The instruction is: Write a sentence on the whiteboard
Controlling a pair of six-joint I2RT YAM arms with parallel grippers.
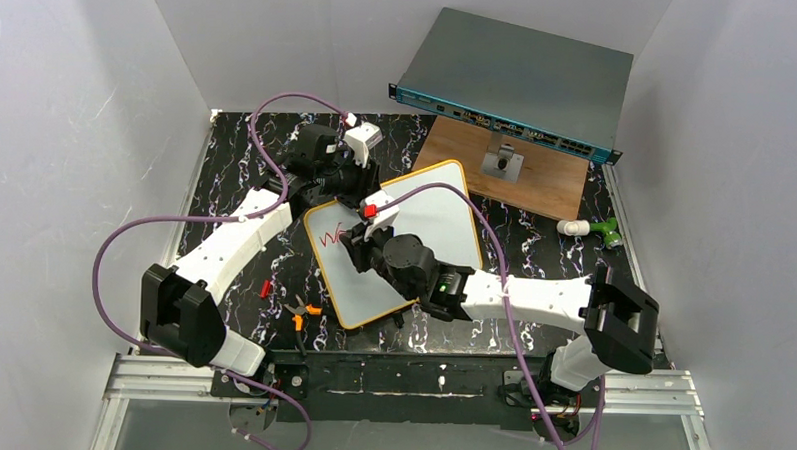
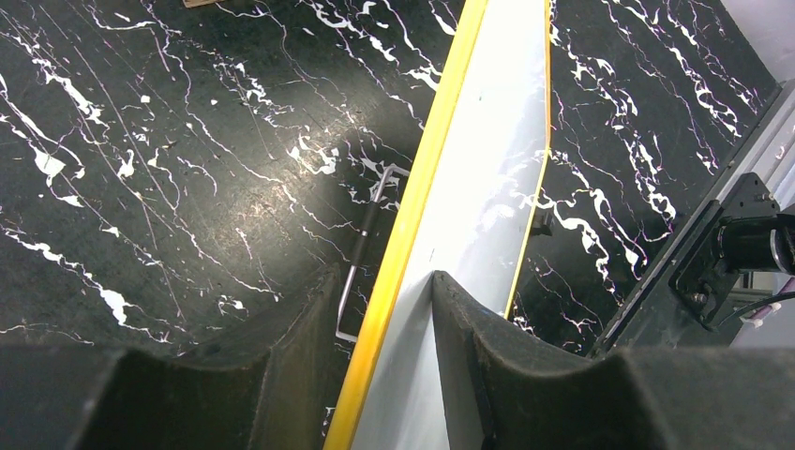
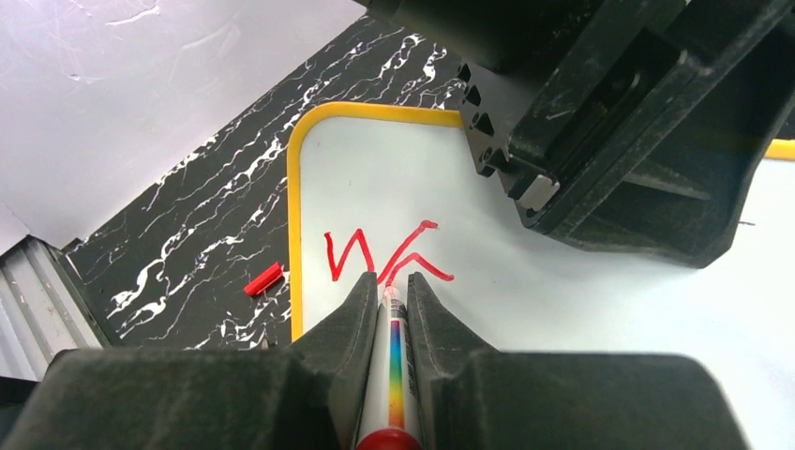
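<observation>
Bright, even light; blurred near foreground

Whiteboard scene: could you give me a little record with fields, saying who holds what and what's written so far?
Board: whiteboard, yellow-orange rim
Left gripper: clamped on the board's edge
Right gripper: shut on a marker, tip at the board
Writing: red lettering, a W and a partial second letter
Nearby: red cap on the table beside the board
</observation>
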